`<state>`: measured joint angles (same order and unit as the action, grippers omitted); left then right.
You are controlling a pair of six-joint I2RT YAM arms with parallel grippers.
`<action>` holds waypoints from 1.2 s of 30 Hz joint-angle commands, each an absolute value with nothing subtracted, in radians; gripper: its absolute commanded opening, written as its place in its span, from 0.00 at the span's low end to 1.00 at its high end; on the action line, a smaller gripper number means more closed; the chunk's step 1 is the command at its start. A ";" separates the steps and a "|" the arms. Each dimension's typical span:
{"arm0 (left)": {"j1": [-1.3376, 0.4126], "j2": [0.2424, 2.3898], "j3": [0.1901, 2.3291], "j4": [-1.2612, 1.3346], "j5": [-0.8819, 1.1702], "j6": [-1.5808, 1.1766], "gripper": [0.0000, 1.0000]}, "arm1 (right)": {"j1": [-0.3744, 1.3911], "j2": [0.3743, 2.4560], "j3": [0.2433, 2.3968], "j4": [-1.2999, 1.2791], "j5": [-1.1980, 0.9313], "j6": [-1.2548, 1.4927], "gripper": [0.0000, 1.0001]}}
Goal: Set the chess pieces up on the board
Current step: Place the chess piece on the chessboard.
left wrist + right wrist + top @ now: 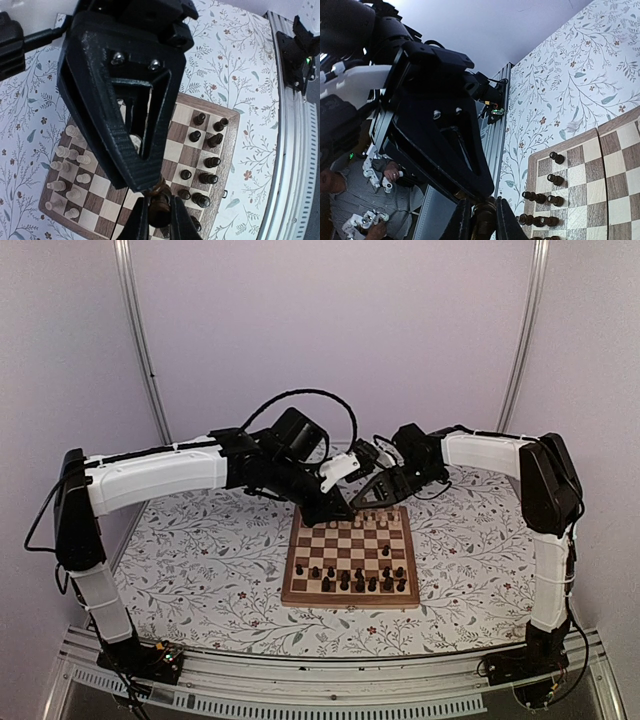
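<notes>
The board (350, 602) lies in the middle of the floral table. Pale chess pieces (372, 519) stand on its far rows and dark ones (352, 581) on its near rows. Both grippers meet tip to tip above the board's far edge. My left gripper (160, 212) is shut on a dark piece (161, 202). My right gripper (484, 222) is shut on the same dark piece (485, 220) from the opposite side. In the left wrist view, pale pieces (65, 170) and dark pieces (210, 162) show on the board (231, 150) below.
A metal rail (330, 680) runs along the table's near edge, with both arm bases on it. Floral table surface (200, 560) surrounds the board. A seated person (350, 200) shows beyond the rail in the right wrist view.
</notes>
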<state>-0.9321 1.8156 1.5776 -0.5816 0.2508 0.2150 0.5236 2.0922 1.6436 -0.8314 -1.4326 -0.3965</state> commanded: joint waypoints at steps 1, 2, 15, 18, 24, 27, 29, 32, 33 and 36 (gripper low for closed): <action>-0.948 1.824 1.600 -0.581 0.220 0.225 0.01 | 0.524 2.096 1.661 -0.846 -1.453 -0.428 0.07; -0.948 1.823 1.599 -0.585 0.214 0.225 0.01 | 0.524 2.094 1.661 -0.848 -1.439 -0.432 0.06; -0.960 1.643 1.332 -0.741 0.223 0.104 0.03 | 0.508 1.958 1.599 -0.811 -1.061 -0.527 0.05; -0.971 1.611 1.259 -0.749 0.220 0.059 0.03 | 0.508 1.927 1.584 -0.807 -1.018 -0.536 0.05; -0.977 1.648 1.207 -0.736 0.161 -0.021 0.03 | 0.509 1.899 1.581 -0.806 -0.957 -0.550 0.05; -0.978 1.684 1.210 -0.728 0.148 -0.050 0.04 | 0.508 1.889 1.573 -0.804 -0.950 -0.553 0.05; -0.978 1.696 1.207 -0.718 0.123 -0.059 0.04 | 0.508 1.882 1.563 -0.799 -0.945 -0.554 0.05; -0.976 1.715 1.213 -0.711 0.105 -0.059 0.04 | 0.508 1.872 1.547 -0.793 -0.932 -0.555 0.05; -0.976 1.724 1.216 -0.710 0.109 -0.057 0.04 | 0.509 1.869 1.543 -0.792 -0.930 -0.556 0.05; -0.976 1.753 1.225 -0.709 0.117 -0.053 0.04 | 0.508 1.865 1.536 -0.787 -0.923 -0.558 0.05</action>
<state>-0.9661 1.7161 1.2110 -0.7261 0.1265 -0.0406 0.5102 1.9137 1.5494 -0.8070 -0.9432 -0.5426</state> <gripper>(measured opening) 0.120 0.135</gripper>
